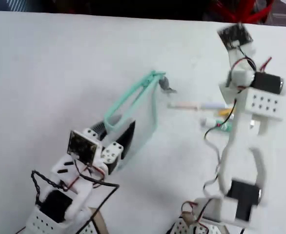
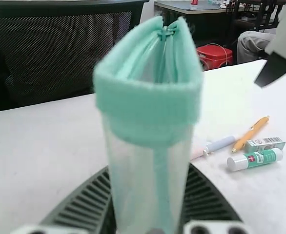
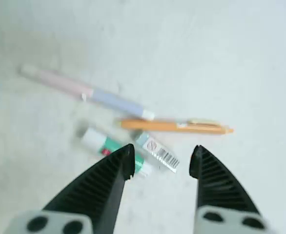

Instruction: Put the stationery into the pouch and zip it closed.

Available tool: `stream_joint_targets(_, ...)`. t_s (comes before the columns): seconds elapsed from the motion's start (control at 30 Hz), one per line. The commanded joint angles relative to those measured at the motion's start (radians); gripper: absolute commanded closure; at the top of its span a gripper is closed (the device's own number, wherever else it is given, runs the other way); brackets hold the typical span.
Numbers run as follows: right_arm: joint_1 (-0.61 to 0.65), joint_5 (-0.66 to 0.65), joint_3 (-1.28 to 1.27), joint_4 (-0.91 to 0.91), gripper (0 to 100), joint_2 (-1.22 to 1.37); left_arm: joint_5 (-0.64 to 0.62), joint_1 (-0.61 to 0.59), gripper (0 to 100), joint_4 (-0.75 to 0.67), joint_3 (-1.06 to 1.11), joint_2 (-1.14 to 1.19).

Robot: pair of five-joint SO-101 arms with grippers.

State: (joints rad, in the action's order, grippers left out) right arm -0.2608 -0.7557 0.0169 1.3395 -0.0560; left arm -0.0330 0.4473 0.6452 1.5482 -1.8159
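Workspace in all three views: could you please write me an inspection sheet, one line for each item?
Surface: white table, plain.
Job's things: pouch with a green rim, mouth open; pink and blue pen, orange pen, glue stick and small box lie on the table outside it.
Clutter: nothing seen.
Grippers: left gripper shut on one end of the pouch; right gripper open, above the glue stick and small box.
Cables: black and red wires run along both arms.
Surroundings: black mesh chair and a red object behind the table.
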Motion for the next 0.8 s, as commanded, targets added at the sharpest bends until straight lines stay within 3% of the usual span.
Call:
stream_joint_targets(0.0, -0.054, -0.381, 0.020, 0.096, 82.2, 0.114, -0.008, -0.005, 87, 0.000, -0.011, -0.012)
stream_joint_targets(0.07, -0.073, -0.522, 0.020, 0.143, 82.2, 0.154, -0.008, -0.001, 87, 0.000, -0.009, -0.012)
stream_joint_targets(0.17, -0.082, -0.572, 0.020, 0.142, 82.2, 0.186, -0.006, -0.001, 87, -0.002, -0.008, -0.012)
stream_joint_targets(0.27, -0.071, -0.582, -0.003, 0.087, 82.2, 0.213, -0.006, -0.001, 87, -0.002, -0.008, -0.012)
stream_joint_targets(0.53, -0.090, -0.582, -0.175, -0.263, 82.2, 0.278, -0.006, -0.001, 87, -0.002, -0.005, -0.012)
stream_joint_targets(0.77, -0.133, -0.583, -0.175, -0.332, 82.2, 0.303, -0.006, -0.001, 87, -0.002, -0.005, -0.012)
